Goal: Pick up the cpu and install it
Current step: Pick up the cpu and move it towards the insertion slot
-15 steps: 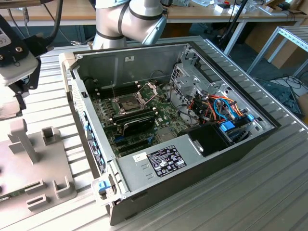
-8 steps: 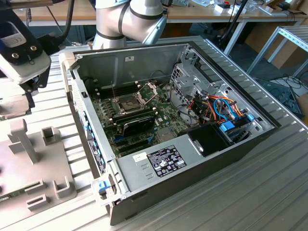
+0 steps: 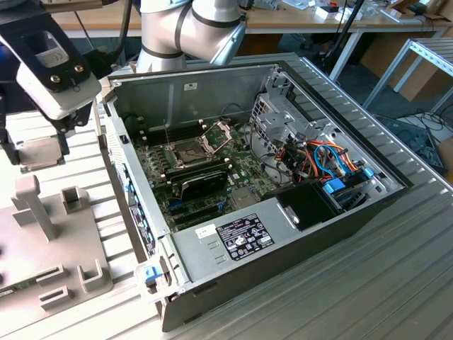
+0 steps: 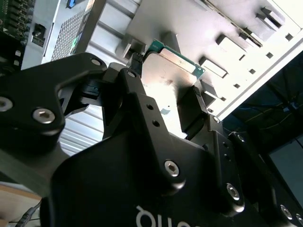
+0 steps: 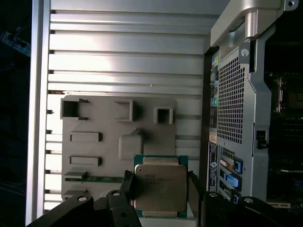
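LAB BENCH: The arm's gripper (image 5: 160,191) is clamping the cpu (image 5: 160,185) between its two black fingers (image 5: 127,182). The jaws are closed on opposite edges of the chip, so in the first wrist view its dull metal lid is facing the camera with the green board edge showing around it. This edge hold is probably keeping the underside free for seating. At the exterior view's left, the chip is hanging level well above the grey holder plate (image 3: 67,244), apparently clear of the blocks and slots that look shaped to park parts at known spots. Beyond it, across the middle of the exterior view, the computer case (image 3: 191,106) is lying on its side with the panel off, giving access from above. Inside, the dark socket (image 3: 190,151) is sitting bare with its retention frame (image 3: 218,132) swung up, seemingly ready to receive the chip and well apart from the gripper. A black card (image 3: 204,180) is lying just beside the socket. Print is marking the chip's lid, and a black label (image 3: 244,237) with white text and marks is sitting on the power supply at lower centre; the wording is not being given. Workbenches (image 3: 283,28) are lining the top of the frame
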